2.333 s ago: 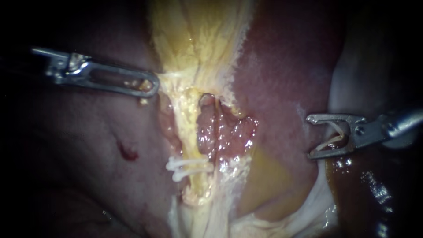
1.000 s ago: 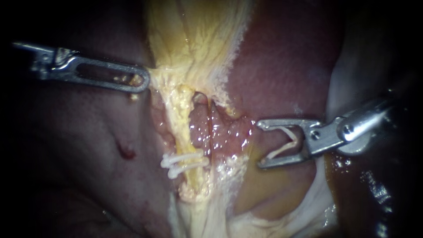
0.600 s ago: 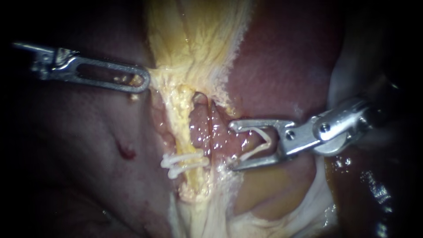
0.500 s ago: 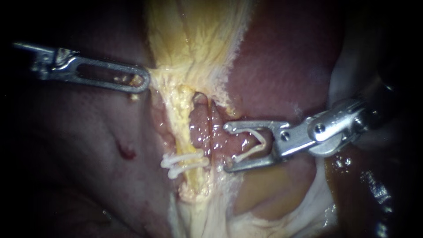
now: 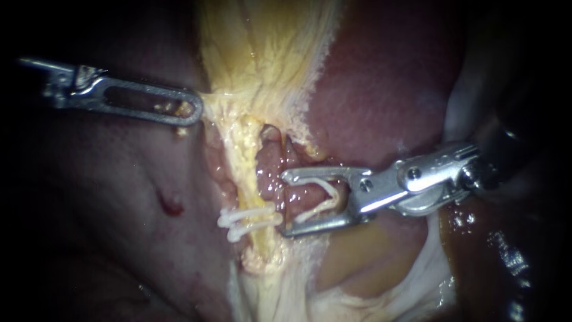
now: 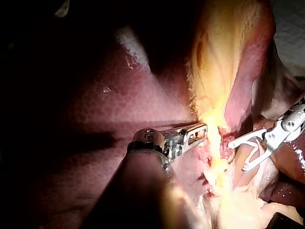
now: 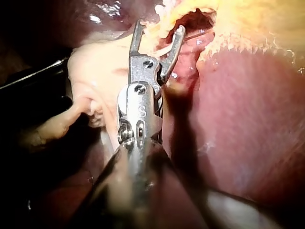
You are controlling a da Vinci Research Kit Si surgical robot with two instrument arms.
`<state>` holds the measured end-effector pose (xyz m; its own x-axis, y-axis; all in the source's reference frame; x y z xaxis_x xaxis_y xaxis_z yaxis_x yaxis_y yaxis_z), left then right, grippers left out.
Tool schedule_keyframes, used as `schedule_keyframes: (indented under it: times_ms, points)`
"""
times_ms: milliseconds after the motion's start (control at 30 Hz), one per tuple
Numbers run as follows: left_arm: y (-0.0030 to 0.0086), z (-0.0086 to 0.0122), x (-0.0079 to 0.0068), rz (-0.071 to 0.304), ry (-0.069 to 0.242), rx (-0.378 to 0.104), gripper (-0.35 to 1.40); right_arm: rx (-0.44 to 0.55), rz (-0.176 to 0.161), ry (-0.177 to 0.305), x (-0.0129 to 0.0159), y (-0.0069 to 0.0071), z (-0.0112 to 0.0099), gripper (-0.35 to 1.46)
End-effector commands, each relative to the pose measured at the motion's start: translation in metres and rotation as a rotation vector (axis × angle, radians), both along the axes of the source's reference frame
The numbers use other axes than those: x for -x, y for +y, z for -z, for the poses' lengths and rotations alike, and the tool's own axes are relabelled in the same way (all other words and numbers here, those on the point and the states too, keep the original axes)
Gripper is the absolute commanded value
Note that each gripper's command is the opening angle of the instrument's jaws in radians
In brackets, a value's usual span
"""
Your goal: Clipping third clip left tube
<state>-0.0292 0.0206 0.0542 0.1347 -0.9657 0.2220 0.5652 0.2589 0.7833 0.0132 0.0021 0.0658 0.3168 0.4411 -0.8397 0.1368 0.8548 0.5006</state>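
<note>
Our right instrument (image 5: 285, 204) is shiny silver grey, and the clip (image 5: 326, 197) between its jaws is white, as are the two clips (image 5: 250, 222) just ahead of its tips on the pale yellow, grainy left tube (image 5: 249, 173). Behind its jaws we see wet pink tissue (image 5: 304, 195) with bright glints, and beside its shaft the liver (image 5: 381, 101) is dark red with fine mottling. Our left instrument (image 5: 193, 113) is dull silver with yellow crumbs, and at its tip the fatty tissue (image 5: 262, 59) is yellow with whitish streaks.

Right instrument (image 5: 285, 204) nearer the clipped tube (image 5: 246, 173)
</note>
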Motion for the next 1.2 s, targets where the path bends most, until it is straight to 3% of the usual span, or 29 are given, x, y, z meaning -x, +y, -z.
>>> schedule_keyframes:
  times_ms: [33, 367, 633, 1200]
  points:
    - [0.0000, 0.0000, 0.0000, 0.000, 0.000, 0.000, -0.35, -0.009, -0.001, -0.001, -0.0002, -0.0001, -0.0002, 0.50]
    - [-0.0001, 0.0000, 0.0000, 0.000, 0.000, 0.000, -0.35, -0.083, -0.009, 0.004, -0.0015, -0.0002, -0.0029, 0.49]
    - [-0.0001, -0.0001, 0.0000, 0.001, 0.001, 0.001, -0.35, -0.130, -0.032, 0.003, -0.0013, 0.0007, -0.0049, 0.49]
    - [-0.0001, -0.0001, 0.0000, 0.000, 0.001, 0.001, -0.35, -0.214, -0.033, 0.015, -0.0013, 0.0010, -0.0069, 0.49]
